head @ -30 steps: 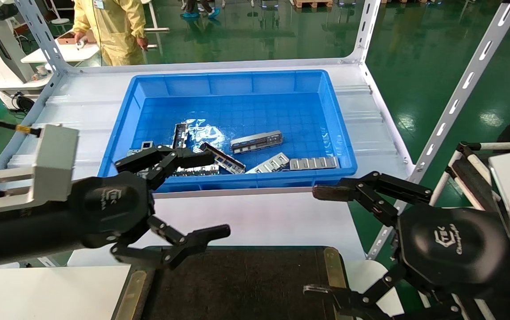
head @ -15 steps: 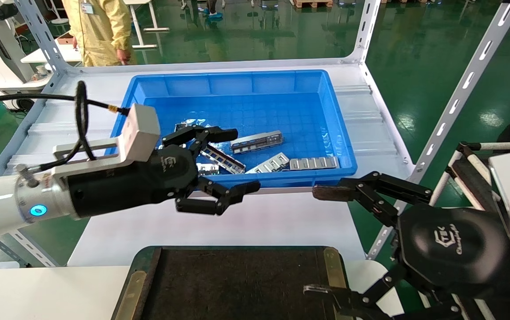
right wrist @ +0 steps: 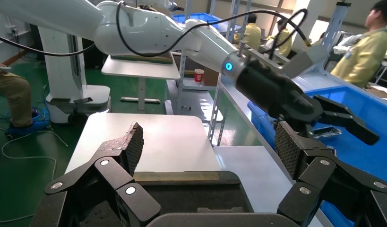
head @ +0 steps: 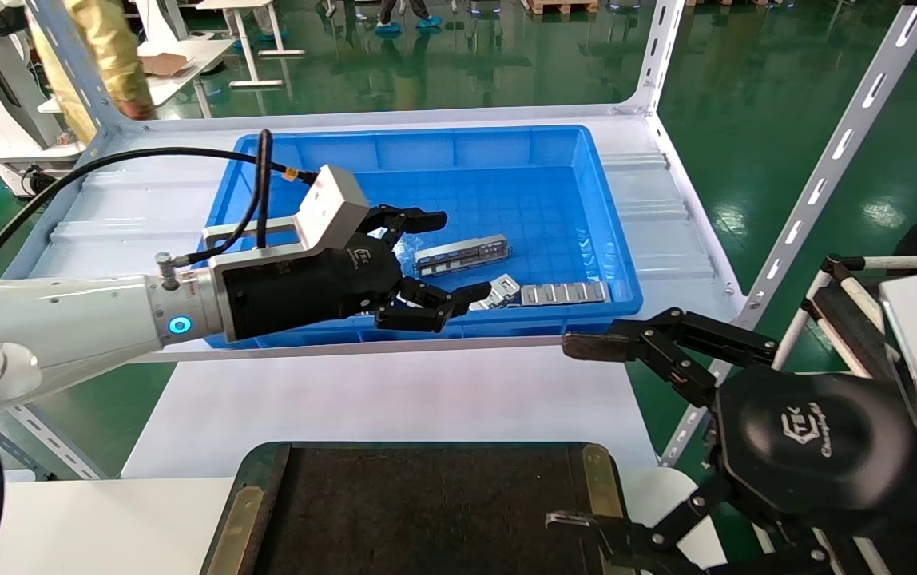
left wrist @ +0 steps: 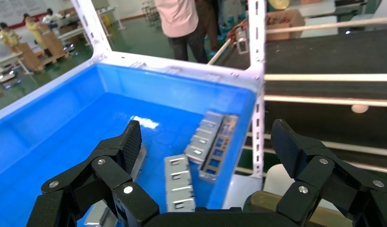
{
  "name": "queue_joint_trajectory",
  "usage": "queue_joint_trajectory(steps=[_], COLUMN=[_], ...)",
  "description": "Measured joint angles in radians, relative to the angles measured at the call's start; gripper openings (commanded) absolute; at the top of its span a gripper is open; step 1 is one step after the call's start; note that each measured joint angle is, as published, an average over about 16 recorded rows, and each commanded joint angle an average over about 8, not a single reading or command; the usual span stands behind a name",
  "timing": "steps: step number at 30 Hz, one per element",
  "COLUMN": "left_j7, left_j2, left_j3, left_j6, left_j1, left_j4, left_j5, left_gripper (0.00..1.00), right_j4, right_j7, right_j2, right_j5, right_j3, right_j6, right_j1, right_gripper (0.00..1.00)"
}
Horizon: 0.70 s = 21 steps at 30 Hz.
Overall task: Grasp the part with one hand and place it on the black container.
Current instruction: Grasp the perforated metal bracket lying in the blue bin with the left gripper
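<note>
The part [head: 461, 254], a narrow silver-grey strip with dark cut-outs, lies in the blue bin [head: 426, 152]. My left gripper [head: 450, 255] hangs open and empty over the bin's near half, its fingers either side of the part's left end, above it. In the left wrist view the left gripper [left wrist: 206, 139] is open over the bin floor. The black container [head: 426, 511], a flat dark tray with brass side strips, sits at the table's near edge and also shows in the right wrist view [right wrist: 182, 198]. My right gripper [head: 578, 435] is open and parked beside the tray's right side.
Shorter, wider cell pieces [head: 564, 293] lie by the bin's near right wall and show in the left wrist view [left wrist: 179, 182], beside an open-frame strip [left wrist: 219, 149]. White rack posts [head: 826, 168] stand at the right. A person in yellow [head: 99, 56] stands behind the table.
My left gripper has moved from above the tray's left corner down and forward over the bin, staying open. The person in yellow has walked left. The right arm has not moved.
</note>
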Motion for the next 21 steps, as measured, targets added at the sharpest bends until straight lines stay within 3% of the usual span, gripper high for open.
queue_joint_trajectory(steps=[11, 21], left_j7=[0.130, 0.181], left_j2=[0.134, 0.196], left_j3=[0.014, 0.019], left_j6=[-0.234, -0.406], left_j1=[-0.114, -0.137], left_j4=[0.276, 0.352], left_j5=[0.051, 0.056], left_gripper=[1.00, 1.00], right_j4=[0.000, 0.000], right_j7=[0.000, 0.000], right_j2=[0.000, 0.000], right_j5=[0.000, 0.000], right_j3=[0.000, 0.000], right_j6=[0.000, 0.000], right_j1=[0.000, 0.000], right_gripper=[1.00, 1.00])
